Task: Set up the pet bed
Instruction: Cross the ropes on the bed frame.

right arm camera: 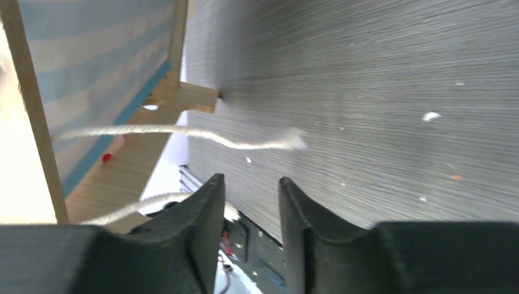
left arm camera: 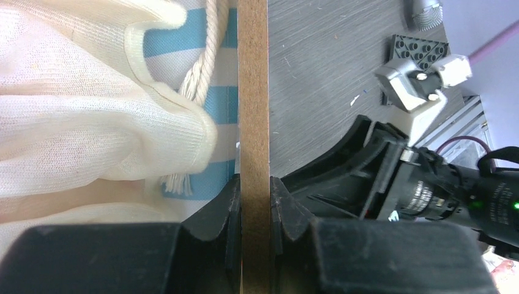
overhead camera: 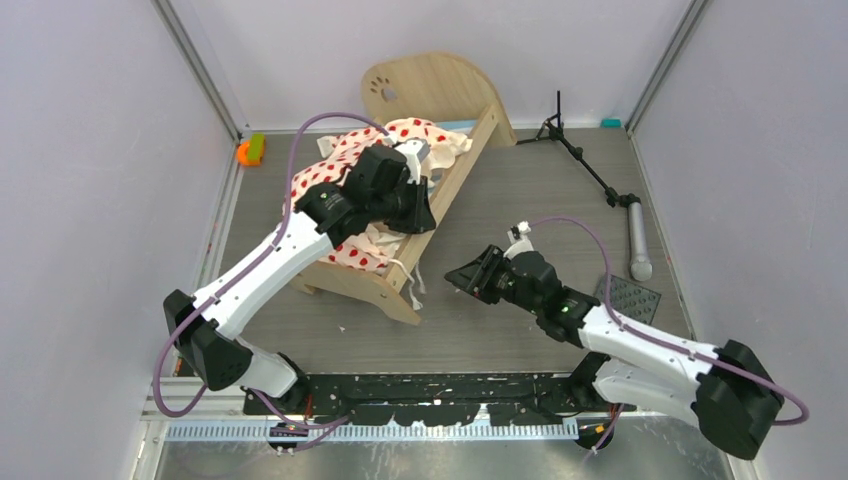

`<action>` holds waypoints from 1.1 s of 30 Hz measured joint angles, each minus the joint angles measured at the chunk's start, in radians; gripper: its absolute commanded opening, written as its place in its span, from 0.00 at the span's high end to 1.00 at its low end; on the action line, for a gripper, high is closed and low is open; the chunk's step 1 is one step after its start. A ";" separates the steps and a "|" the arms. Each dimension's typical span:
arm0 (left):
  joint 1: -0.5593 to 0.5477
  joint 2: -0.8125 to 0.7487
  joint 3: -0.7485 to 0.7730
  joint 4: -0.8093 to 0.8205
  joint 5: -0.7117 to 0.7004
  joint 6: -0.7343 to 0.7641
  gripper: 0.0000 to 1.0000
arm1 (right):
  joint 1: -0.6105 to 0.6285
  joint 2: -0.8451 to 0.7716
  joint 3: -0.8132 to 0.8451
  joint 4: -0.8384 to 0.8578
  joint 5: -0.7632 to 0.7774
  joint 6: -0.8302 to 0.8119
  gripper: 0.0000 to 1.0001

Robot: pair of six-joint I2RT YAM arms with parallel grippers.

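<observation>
Plainly, lavender walls [overhead camera: 90, 150] ring grey table [overhead camera: 530, 200], pet bed [overhead camera: 435, 90].

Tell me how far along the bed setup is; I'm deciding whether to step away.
Done: the striped mattress lies inside the pet bed frame. In hand: the left gripper is clamped on the side rail; the right gripper is open and empty beside the bed. Left: the polka-dot bedding lies bunched toward the near end, so it probably needs spreading flat.
</observation>
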 measured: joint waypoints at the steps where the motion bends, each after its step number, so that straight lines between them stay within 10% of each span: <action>1: 0.000 0.000 -0.002 0.000 0.002 0.003 1.00 | 0.000 -0.031 0.001 -0.046 0.009 -0.019 0.50; 33: -0.231 0.089 -0.313 0.041 -0.114 0.497 1.00 | 0.000 -0.591 0.143 -0.776 0.422 -0.351 0.40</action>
